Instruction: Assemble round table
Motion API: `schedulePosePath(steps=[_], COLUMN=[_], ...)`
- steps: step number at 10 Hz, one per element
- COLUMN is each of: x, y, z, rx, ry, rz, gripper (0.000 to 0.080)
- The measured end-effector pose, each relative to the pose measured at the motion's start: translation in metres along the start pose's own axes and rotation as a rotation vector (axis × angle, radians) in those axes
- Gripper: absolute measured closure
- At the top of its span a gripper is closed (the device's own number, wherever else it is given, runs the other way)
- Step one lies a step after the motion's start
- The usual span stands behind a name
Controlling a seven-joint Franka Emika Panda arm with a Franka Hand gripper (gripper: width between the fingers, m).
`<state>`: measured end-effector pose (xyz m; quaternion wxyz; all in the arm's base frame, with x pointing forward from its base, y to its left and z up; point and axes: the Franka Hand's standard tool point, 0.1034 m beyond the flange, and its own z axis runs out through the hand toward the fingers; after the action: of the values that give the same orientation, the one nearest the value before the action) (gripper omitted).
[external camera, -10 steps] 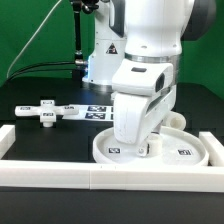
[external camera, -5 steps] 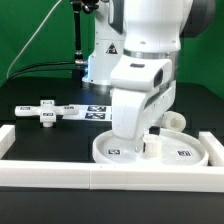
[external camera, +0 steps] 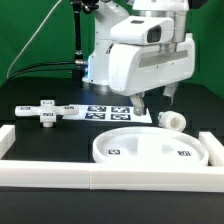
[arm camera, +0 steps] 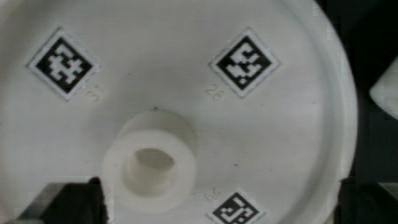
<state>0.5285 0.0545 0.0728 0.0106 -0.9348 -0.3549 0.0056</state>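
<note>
While the white robot arm (external camera: 150,55) hangs above the black surface (external camera: 60,140), its two-finger tool (external camera: 155,100) stands spread. The dark fingers (external camera: 141,103) are apart with nothing between them, and they are lifted clear of every part. The large white plastic rimmed flat disc (external camera: 150,146) lies flat on the near side of the surface, toward the exterior view's right. It sits just behind the long white border rail (external camera: 60,175) that runs along the near edge, and small black-and-white square tags show on its upper face. The wrist view looks down onto this same disc (arm camera: 196,110) — three tags are in sight there, and a raised round stub with a hole (arm camera: 151,165) stands up from the face. The short white cylinder leg (external camera: 172,119) rests on the surface just beyond the disc's far rim, on the exterior view's right. Whether it touches the rim cannot be told. The white cross-shaped piece (external camera: 45,111) lies flat well off to the exterior view's left, apart from the disc, with tags on its arms. The marker board (external camera: 108,111) lies between the cross and the leg, on the far side of the disc — partly under the body of the arm.
</note>
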Motion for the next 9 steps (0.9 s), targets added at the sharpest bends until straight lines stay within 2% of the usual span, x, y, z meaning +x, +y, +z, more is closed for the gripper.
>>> schedulePosePath(steps=[1, 2, 5, 7, 9], x=[0.002, 0.004, 0.003, -0.002, -0.007], y=[-0.012, -0.016, -0.015, -0.019, -0.039], z=[0.003, 0.006, 0.006, 0.009, 0.016], rx=[0.004, 0.0, 0.001, 0.014, 0.028], ry=[-0.006, 0.004, 0.003, 0.007, 0.0], rz=[0.031, 0.017, 0.045, 0.262, 0.552], gripper=[0.0151, 0.0151, 0.0151, 0.0151, 0.0151])
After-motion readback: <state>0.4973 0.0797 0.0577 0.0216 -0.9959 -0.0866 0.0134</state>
